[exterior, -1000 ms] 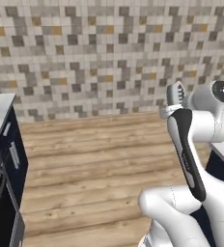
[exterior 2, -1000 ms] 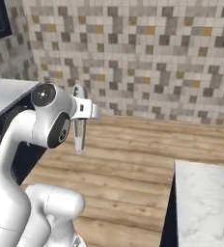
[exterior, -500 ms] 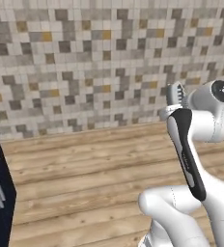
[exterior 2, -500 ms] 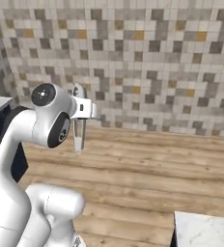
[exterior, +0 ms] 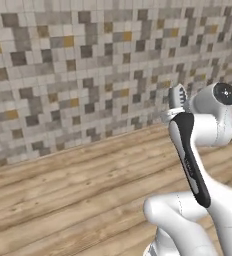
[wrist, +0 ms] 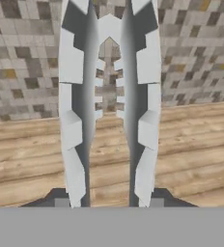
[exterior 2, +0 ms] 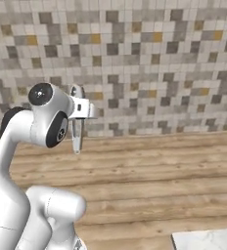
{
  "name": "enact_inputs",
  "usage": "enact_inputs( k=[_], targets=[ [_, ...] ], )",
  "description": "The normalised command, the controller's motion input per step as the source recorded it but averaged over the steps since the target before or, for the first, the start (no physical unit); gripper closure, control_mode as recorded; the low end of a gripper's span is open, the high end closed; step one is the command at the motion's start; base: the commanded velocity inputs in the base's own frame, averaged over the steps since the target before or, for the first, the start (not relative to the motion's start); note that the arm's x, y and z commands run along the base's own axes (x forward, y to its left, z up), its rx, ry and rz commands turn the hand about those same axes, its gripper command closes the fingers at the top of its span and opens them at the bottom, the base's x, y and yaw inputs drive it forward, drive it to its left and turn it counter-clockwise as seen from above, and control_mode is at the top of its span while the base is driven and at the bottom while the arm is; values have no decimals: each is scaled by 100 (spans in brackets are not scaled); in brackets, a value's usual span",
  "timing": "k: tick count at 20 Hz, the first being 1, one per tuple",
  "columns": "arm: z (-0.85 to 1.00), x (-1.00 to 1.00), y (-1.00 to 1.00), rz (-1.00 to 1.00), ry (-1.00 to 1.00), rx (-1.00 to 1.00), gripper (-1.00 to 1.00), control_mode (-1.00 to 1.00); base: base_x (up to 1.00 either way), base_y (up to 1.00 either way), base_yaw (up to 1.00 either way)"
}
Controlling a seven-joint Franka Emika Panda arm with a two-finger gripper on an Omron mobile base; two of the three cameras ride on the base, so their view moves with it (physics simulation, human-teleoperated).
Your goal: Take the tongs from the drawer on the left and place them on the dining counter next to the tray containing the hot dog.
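the gripper (wrist: 109, 201) clasps the tongs (wrist: 109, 111): two long grey metal arms with toothed inner edges, held aloft before the mosaic wall (exterior: 78, 65), above the wooden floor (exterior 2: 159, 171).

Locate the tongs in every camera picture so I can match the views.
Left base view: slim dark grey metal tongs stick up beside the arm's white joint, right of centre.
Right base view: they hang left of centre, against the wall.
Hand view: two long arms run up the middle.
Shared landmark: the mosaic tile wall above the wooden floor.
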Motion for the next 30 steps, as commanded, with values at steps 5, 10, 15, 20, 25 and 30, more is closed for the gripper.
enact_inputs(
  k=[5, 10, 15, 20, 25, 30],
  targets=[
    [0, 0, 0, 0, 0, 0, 100, 100, 44, 5, -56],
    [0, 0, 0, 0, 0, 0, 100, 100, 54, 10, -54],
    [0, 0, 0, 0, 0, 0, 100, 100, 81, 19, -50],
    [0, 0, 0, 0, 0, 0, 100, 100, 91, 25, -45],
    [0, 0, 0, 0, 0, 0, 100, 100, 85, 17, -44],
    [0, 0, 0, 0, 0, 0, 100, 100, 67, 14, -49]
  ],
)
